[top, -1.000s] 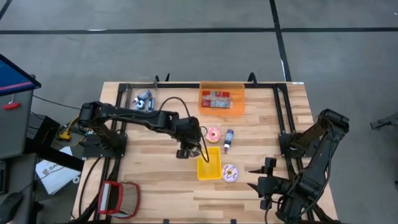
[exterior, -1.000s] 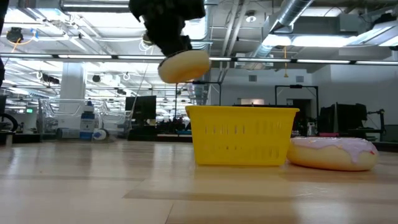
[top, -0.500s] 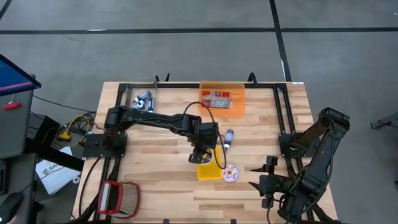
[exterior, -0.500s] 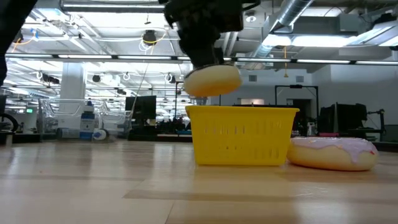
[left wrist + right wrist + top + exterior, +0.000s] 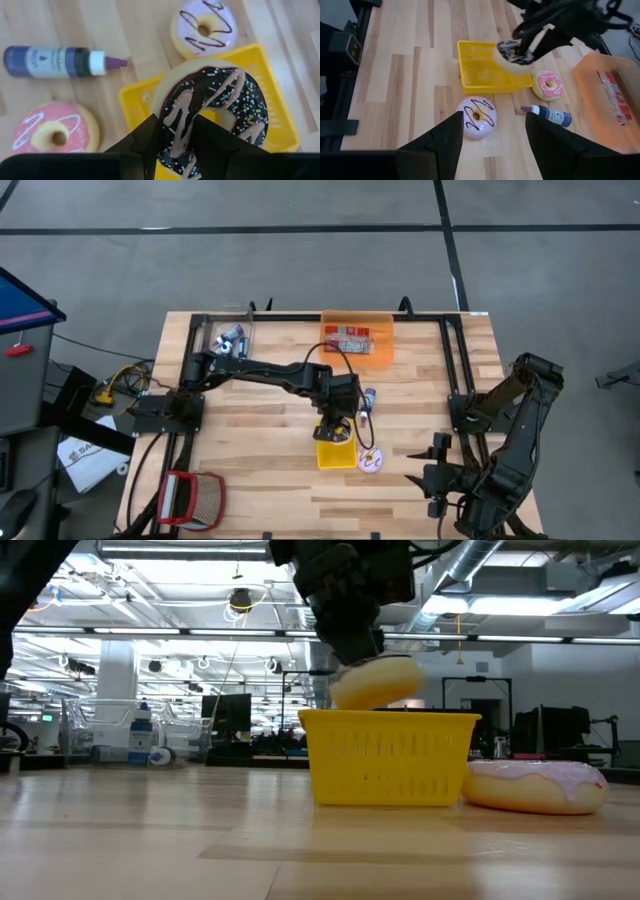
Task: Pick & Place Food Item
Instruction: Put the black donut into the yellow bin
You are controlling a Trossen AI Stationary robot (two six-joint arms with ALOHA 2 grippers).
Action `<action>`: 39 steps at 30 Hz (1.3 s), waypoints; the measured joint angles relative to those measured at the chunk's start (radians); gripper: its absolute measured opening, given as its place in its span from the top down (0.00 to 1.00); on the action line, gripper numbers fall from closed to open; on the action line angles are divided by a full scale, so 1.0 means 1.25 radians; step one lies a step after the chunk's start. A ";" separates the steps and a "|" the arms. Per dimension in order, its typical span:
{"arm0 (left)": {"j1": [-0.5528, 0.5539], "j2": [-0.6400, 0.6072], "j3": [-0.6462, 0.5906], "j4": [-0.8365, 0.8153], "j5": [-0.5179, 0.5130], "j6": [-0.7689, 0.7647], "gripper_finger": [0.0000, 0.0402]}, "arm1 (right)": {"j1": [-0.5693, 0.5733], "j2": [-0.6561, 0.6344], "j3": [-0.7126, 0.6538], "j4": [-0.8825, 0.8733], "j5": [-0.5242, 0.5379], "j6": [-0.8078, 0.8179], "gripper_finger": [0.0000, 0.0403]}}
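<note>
Left pincer (image 5: 176, 134) clamped on chocolate sprinkled donut (image 5: 215, 105), above yellow basket (image 5: 134, 102), bottle (image 5: 55, 61) label unreadable

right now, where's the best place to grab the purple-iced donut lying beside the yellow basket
Come straight down and pinch one side of the purple-iced donut's ring, one finger in the hole, one outside. It lies flat, hole up, close against the yellow plastic basket, so use the side facing away.

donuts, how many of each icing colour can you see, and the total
chocolate donut held in the left gripper over the yellow basket: 1
pink donut on the table: 1
purple donut on the table: 1
total: 3
</note>
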 joint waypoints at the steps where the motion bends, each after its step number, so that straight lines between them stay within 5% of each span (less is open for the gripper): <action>1: -0.001 0.000 0.000 -0.004 0.000 0.002 0.75 | 0.000 0.000 0.000 -0.001 0.001 0.003 0.49; 39: 0.004 0.075 -0.005 -0.033 -0.006 0.051 0.74 | -0.001 0.001 0.000 -0.020 0.021 0.009 0.49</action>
